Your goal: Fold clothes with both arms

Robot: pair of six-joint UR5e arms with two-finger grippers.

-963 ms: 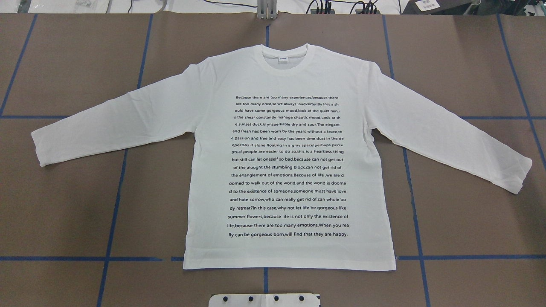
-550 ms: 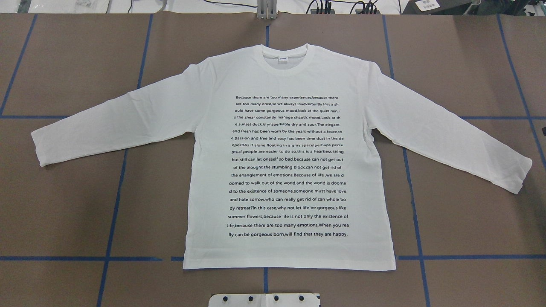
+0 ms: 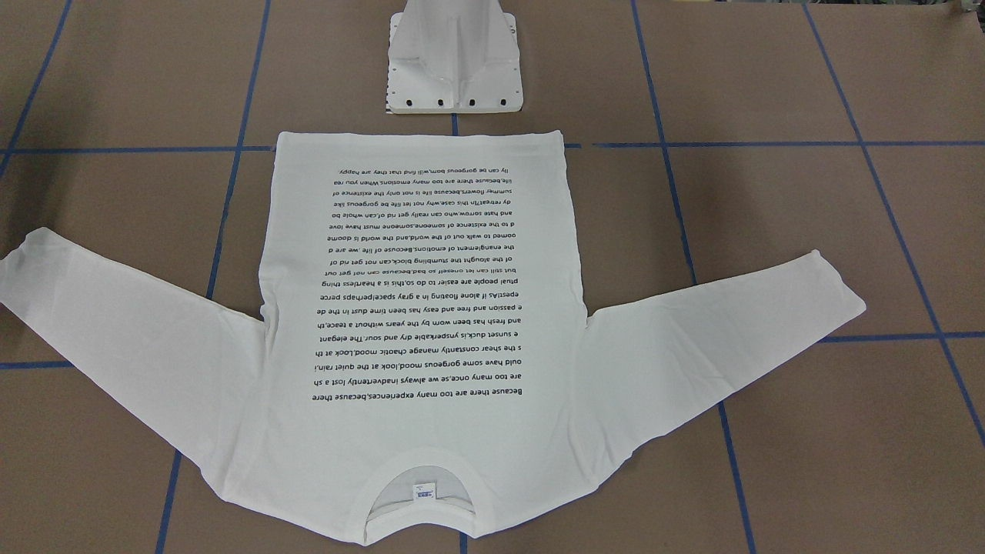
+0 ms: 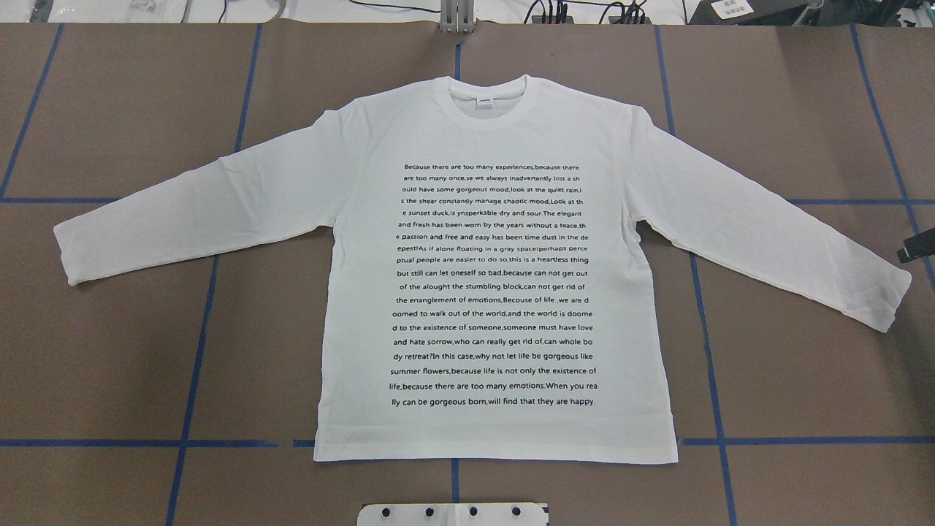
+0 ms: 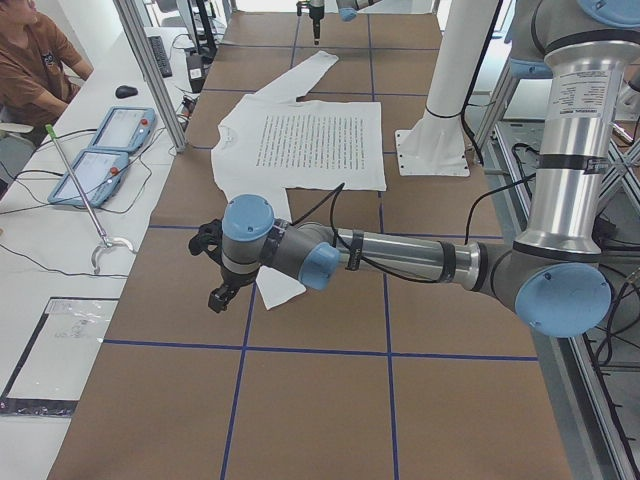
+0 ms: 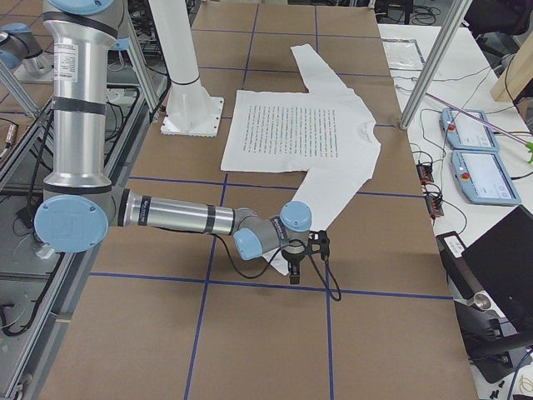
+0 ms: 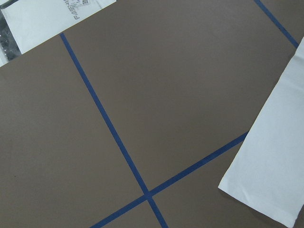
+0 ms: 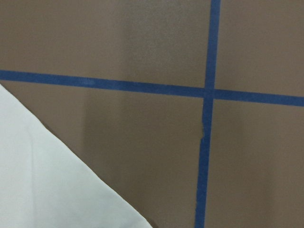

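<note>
The white long-sleeved shirt [image 4: 497, 277] lies flat and face up on the brown table, its black text block showing and both sleeves spread out. Its collar [image 3: 419, 469] points away from the robot. My left gripper [image 5: 216, 292] hangs high just outside the left cuff [image 4: 67, 254]; I cannot tell if it is open or shut. The left wrist view holds that cuff [image 7: 266, 175] but no fingers. My right gripper [image 6: 294, 268] hovers beside the right cuff [image 4: 892, 301]. Only a black part of the right gripper [image 4: 916, 247] shows overhead, its jaws unreadable. White cloth [image 8: 47, 180] fills a corner of the right wrist view.
Blue tape lines [image 4: 197, 351] cross the brown table. The white pedestal base [image 3: 454, 73] stands at the hem side of the shirt. A side table carries two teach pendants [image 5: 105, 145] and cables, and a person [image 5: 30, 55] sits beside it.
A black part of the right gripper has slid into the overhead view at the right edge, above the right cuff. The shirt has not moved.
</note>
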